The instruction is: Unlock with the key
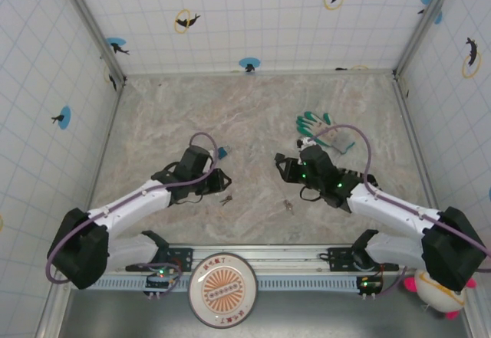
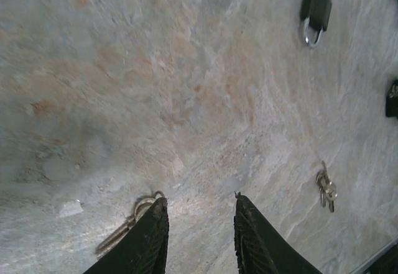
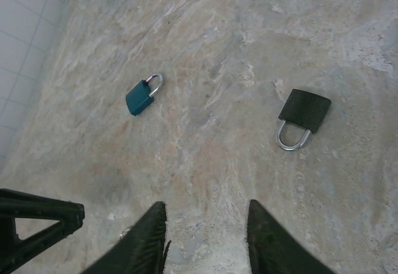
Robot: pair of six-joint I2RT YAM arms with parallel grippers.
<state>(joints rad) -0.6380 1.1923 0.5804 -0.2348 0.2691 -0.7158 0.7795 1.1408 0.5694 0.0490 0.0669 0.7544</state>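
Two small silvery key bunches lie on the marble table. One key bunch (image 2: pixel 122 231) sits just left of my left gripper's left finger (image 2: pixel 149 237) and is partly hidden by it; from above it shows as a key bunch (image 1: pixel 225 199). The other key bunch (image 2: pixel 326 190) (image 1: pixel 288 206) lies apart to the right. A black padlock (image 3: pixel 303 116) (image 2: pixel 315 14) and a teal padlock (image 3: pixel 142 95) (image 1: pixel 223 152) lie flat. My left gripper (image 2: pixel 201 200) (image 1: pixel 222 178) is open over bare table. My right gripper (image 3: pixel 207 204) (image 1: pixel 282 168) is open too, short of both padlocks.
A green-and-white glove (image 1: pixel 322 132) lies behind the right arm. Tiled walls (image 1: pixel 69 85) enclose the table on three sides. A round orange-and-white disc (image 1: pixel 222 288) sits at the near rail. Part of the left arm (image 3: pixel 31 224) shows low in the right wrist view.
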